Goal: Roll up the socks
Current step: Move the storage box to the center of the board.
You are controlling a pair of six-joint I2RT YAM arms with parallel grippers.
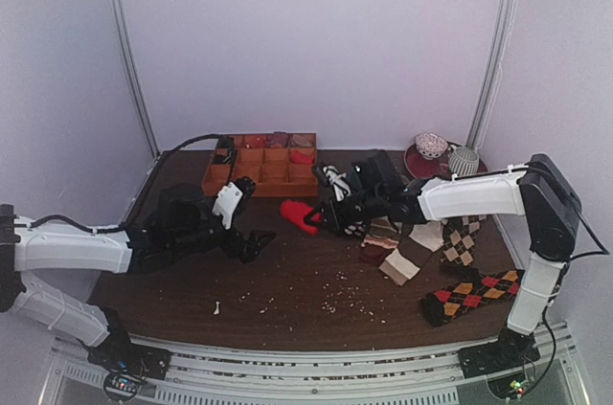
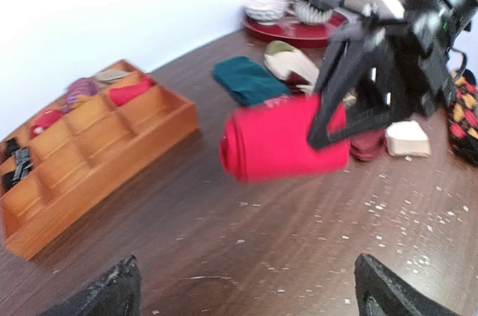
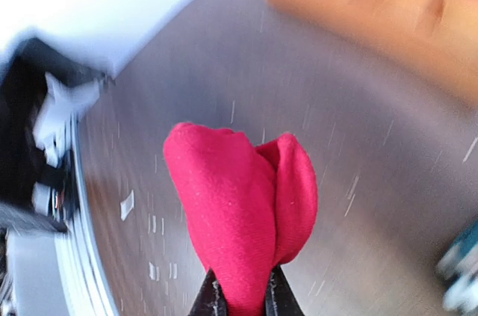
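The red socks point(image 1: 298, 213) are a compact rolled bundle held above the brown table, in front of the wooden organizer. My right gripper point(image 1: 321, 217) is shut on the bundle; its black fingers pinch the roll's near end in the right wrist view point(image 3: 240, 297), and the bundle point(image 3: 243, 208) bulges out beyond them. In the left wrist view the roll point(image 2: 284, 140) hangs in the air with the right gripper's black fingers point(image 2: 336, 103) clamped round it. My left gripper point(image 1: 254, 244) is open and empty, well above the table left of the bundle, its fingertips point(image 2: 112, 293) far apart.
A wooden compartment organizer point(image 1: 263, 164) with rolled socks stands at the back. A dark teal sock point(image 2: 248, 81), brown striped socks point(image 1: 397, 247) and black argyle socks point(image 1: 471, 292) lie at right. A red plate point(image 1: 436, 161) holds cups. Crumbs litter the table front.
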